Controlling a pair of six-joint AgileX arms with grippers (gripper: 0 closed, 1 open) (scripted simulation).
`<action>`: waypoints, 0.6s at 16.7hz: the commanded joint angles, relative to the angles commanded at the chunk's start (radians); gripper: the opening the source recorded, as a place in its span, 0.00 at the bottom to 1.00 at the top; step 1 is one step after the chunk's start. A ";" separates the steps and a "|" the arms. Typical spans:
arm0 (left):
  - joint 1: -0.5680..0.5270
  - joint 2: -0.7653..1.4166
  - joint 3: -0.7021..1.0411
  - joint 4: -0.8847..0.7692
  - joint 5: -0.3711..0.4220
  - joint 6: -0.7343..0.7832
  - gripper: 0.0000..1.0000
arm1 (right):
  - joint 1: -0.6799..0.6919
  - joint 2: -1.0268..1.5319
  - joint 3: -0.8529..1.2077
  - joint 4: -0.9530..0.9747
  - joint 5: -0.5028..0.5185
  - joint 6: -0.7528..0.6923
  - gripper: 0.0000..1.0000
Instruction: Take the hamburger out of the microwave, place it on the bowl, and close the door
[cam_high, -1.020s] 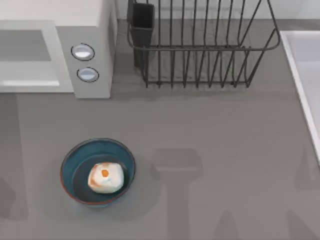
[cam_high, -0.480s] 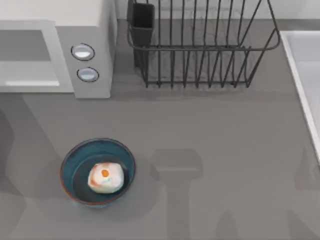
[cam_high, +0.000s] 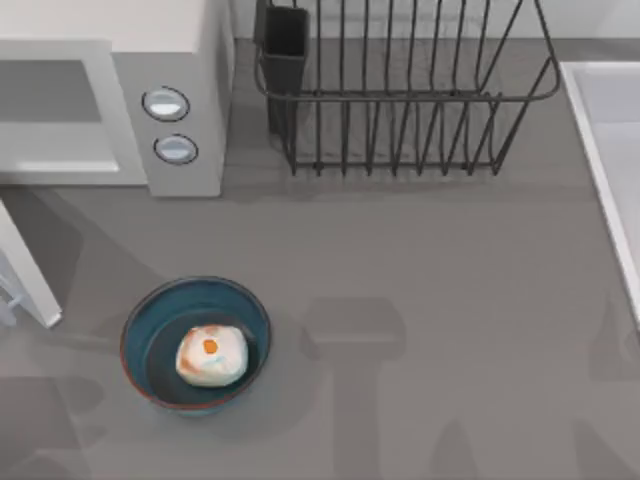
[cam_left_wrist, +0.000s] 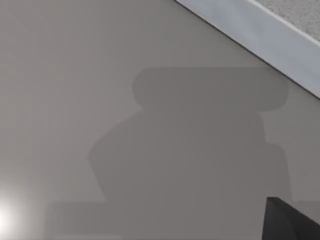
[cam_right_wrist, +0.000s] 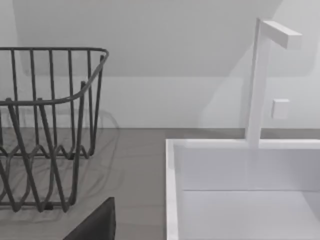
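Hamburger (cam_high: 211, 355) is sitting inside the bowl (cam_high: 140, 322), which is resting on the bench (cam_high: 440, 300) in front of the microwave (cam_high: 185, 60). Two round knobs (cam_high: 166, 103) are showing on the microwave's side panel, with no readable lettering anywhere. The door (cam_high: 28, 270) is standing open, its edge angling out just to the left of the bowl. A wire rack (cam_high: 400, 90) is standing to the right of the microwave, and a white sink (cam_right_wrist: 240, 190) with a faucet (cam_right_wrist: 262, 75) is lying beyond the rack. Whether either hand is spread or pressed together, I cannot tell.
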 joint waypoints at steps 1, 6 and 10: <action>-0.019 -0.019 -0.019 0.008 -0.014 -0.019 0.00 | 0.000 0.000 0.000 0.000 0.000 0.000 1.00; -0.026 -0.024 -0.025 0.010 -0.018 -0.029 0.00 | 0.000 0.000 0.000 0.000 0.000 0.000 1.00; -0.137 -0.068 -0.054 0.015 -0.098 -0.120 0.00 | 0.000 0.000 0.000 0.000 0.000 0.000 1.00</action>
